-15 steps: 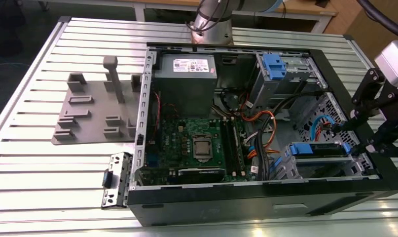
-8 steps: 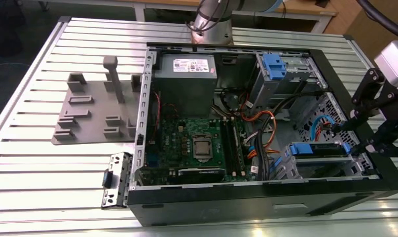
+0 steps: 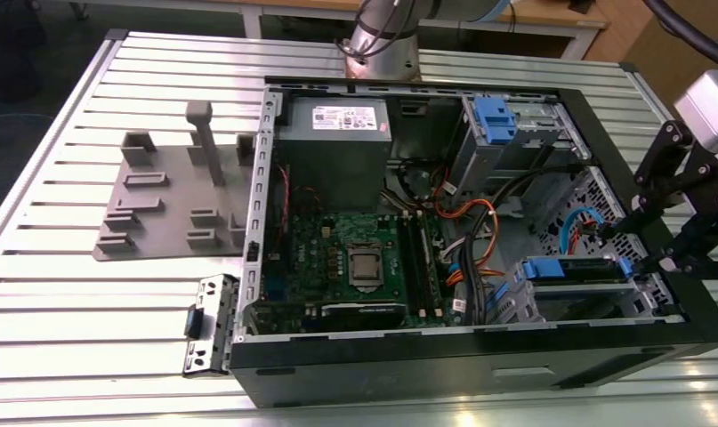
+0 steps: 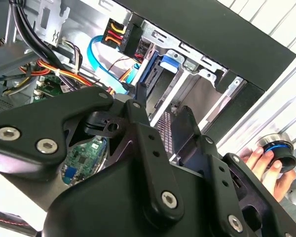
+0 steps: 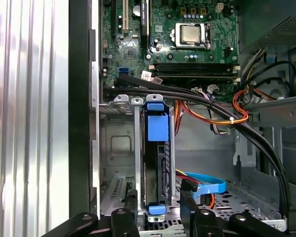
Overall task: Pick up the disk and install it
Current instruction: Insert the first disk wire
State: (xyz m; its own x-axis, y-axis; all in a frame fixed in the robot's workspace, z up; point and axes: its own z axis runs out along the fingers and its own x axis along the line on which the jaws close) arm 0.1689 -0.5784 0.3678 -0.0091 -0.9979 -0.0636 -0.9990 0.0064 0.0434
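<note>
Your gripper point(image 5: 160, 210), cut off at the first wrist view's lower edge, hangs released, its fingers either side of the disk point(image 5: 156, 163). The disk stands on edge in the drive cage point(image 5: 119, 148) of the computer case point(image 3: 643, 351), lower right in the exterior view, its label hidden. Beyond lies the motherboard point(image 5: 187, 39).

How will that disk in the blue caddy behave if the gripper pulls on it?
The disk stands on edge in a metal bay, so it would probably slide along the rails, not tip. It looks rigid, likely dense for its size. Its blue plastic caddy may flex, and the cables nearby could snag.
</note>
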